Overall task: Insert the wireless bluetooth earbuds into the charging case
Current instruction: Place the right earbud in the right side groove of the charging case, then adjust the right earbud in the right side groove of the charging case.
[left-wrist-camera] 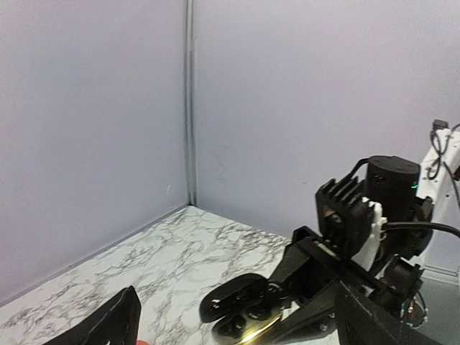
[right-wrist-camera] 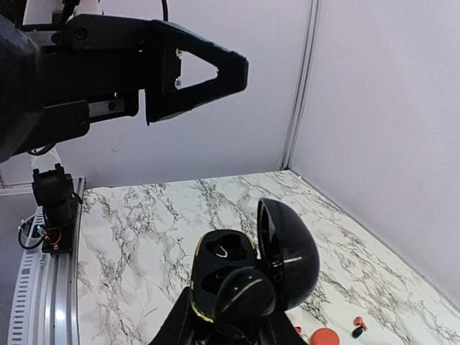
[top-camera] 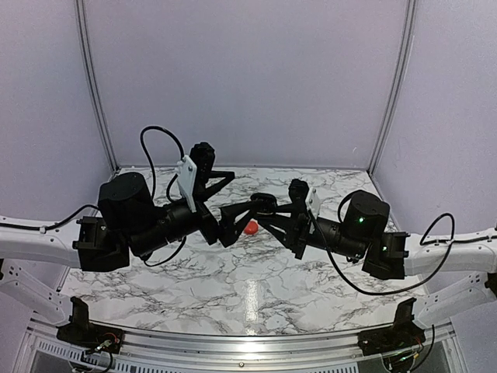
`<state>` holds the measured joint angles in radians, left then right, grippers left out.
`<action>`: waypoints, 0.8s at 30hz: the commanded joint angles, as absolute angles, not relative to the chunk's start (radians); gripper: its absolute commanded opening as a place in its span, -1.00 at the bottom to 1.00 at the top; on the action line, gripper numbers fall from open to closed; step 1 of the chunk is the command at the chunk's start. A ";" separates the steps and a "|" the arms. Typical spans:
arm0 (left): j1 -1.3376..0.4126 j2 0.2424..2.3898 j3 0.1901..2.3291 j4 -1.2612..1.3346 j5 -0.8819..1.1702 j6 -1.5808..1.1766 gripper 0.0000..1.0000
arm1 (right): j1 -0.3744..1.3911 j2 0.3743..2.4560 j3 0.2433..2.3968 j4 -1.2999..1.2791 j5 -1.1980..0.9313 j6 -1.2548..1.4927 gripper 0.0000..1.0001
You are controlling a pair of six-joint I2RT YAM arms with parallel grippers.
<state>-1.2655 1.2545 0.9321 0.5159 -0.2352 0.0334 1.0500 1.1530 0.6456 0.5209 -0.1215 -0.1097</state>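
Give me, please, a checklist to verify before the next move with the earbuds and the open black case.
1. Lid of the black case is open: ok.
2. Right tool is shut on the black case: ok.
3. Left tool is open with nothing in it: ok.
4. Left tool is above the black case and apart from it: ok.
5. Loose earbuds are in sight on the table, beside the red case: ok.
6. Pockets inside the black case are free: cannot tell.
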 commanded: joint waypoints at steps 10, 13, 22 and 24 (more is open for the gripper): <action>-1.270 1.356 1.062 0.352 -0.410 -0.113 0.98 | 1.055 1.174 0.739 0.434 0.044 -0.090 -1.00; -1.270 1.390 1.092 0.348 -0.407 -0.129 0.98 | 1.055 1.183 0.742 0.437 0.044 -0.088 -1.00; -1.270 1.468 1.140 0.337 -0.427 -0.137 0.98 | 1.055 1.180 0.744 0.432 0.036 -0.086 -1.00; -1.270 1.481 1.150 0.329 -0.433 -0.133 0.98 | 1.055 1.178 0.743 0.432 0.033 -0.086 -1.00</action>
